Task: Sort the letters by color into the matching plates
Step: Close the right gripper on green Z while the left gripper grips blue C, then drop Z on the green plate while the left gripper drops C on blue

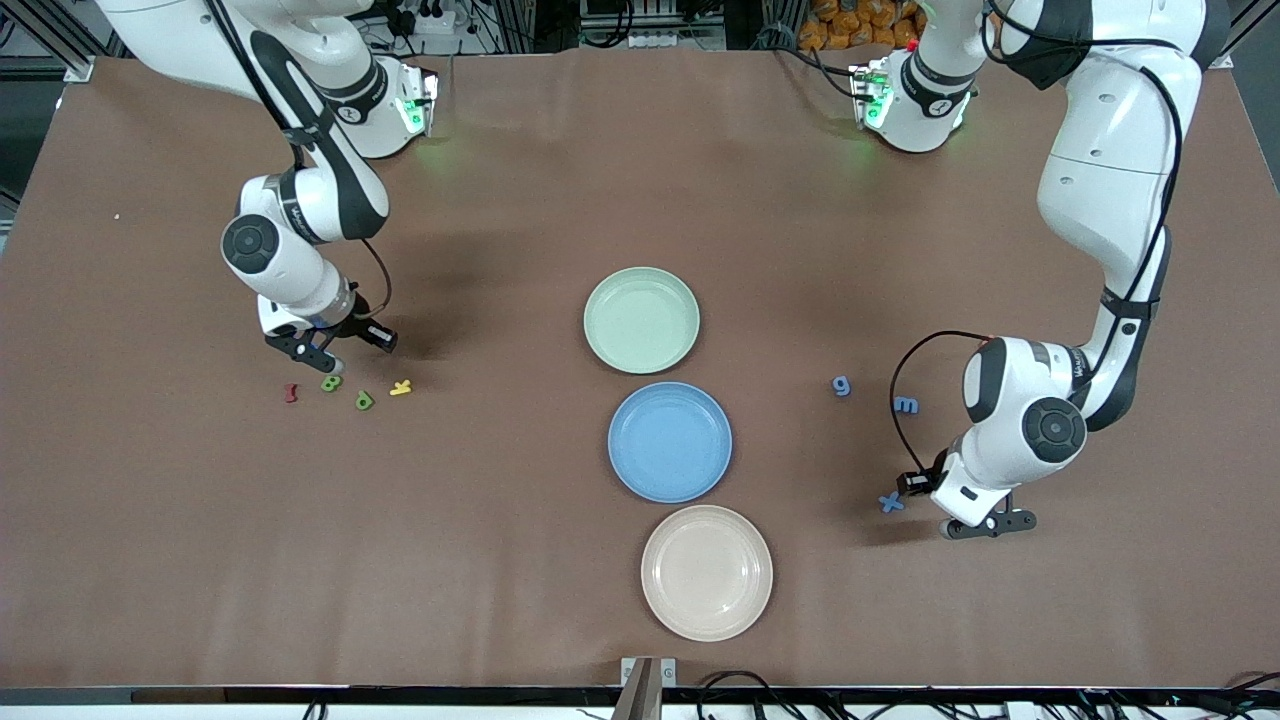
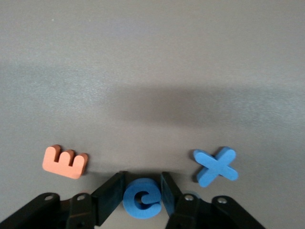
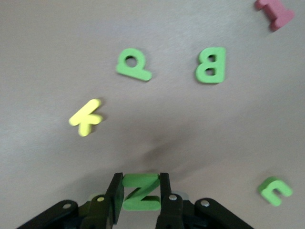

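My left gripper (image 2: 142, 185) is shut on a blue letter e (image 2: 143, 199) down at the table, toward the left arm's end (image 1: 985, 524). A blue x (image 2: 215, 166) (image 1: 890, 502) lies close beside it. Blue g (image 1: 842, 385) and m (image 1: 905, 405) lie farther from the front camera. My right gripper (image 3: 140, 177) (image 1: 328, 362) is shut on a green Z (image 3: 140, 192), over the letters at the right arm's end. Green P (image 3: 133, 64) (image 1: 364, 401), B (image 3: 210, 65) (image 1: 331, 383) and u (image 3: 275, 190) lie below it. The green plate (image 1: 641, 319) and blue plate (image 1: 669, 441) sit mid-table, both bare.
A cream-beige plate (image 1: 706, 571) sits nearer the front camera than the blue plate. An orange E (image 2: 65, 161) lies beside the left gripper. A yellow k (image 3: 86, 117) (image 1: 401, 387) and a red letter (image 3: 275, 13) (image 1: 291, 392) lie among the green ones.
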Controlling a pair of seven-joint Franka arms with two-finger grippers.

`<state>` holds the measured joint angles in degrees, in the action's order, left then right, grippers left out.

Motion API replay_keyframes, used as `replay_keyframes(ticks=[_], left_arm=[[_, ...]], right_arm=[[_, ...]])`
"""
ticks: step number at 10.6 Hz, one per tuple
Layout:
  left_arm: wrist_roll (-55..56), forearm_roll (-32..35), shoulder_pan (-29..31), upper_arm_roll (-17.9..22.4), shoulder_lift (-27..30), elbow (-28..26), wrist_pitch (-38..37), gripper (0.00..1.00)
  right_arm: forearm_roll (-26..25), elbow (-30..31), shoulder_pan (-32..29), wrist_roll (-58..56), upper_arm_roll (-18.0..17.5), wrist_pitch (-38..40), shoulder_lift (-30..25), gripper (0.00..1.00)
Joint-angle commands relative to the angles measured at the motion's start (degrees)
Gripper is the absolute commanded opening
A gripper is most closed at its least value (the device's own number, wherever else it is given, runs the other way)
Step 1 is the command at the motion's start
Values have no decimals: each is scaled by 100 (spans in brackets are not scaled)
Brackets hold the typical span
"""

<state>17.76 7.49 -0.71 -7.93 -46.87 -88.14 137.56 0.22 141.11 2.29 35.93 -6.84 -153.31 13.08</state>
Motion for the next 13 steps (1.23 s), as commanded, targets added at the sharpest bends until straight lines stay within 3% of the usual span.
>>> replay_keyframes(ticks=[1,6,13], left_arm=[[201,165,-105,2,195,-2,-264,0],[455,156,-122,-50,371,16,-502,0],[2158,156,-1070,-68,451,25,-828,0]], right_arm=[[40,-171,8,878,-414,100,-69,0],[40,-338,43,1547,-985,126,-17,0],[31,-646,157,2032,-1978,108,133,0]])
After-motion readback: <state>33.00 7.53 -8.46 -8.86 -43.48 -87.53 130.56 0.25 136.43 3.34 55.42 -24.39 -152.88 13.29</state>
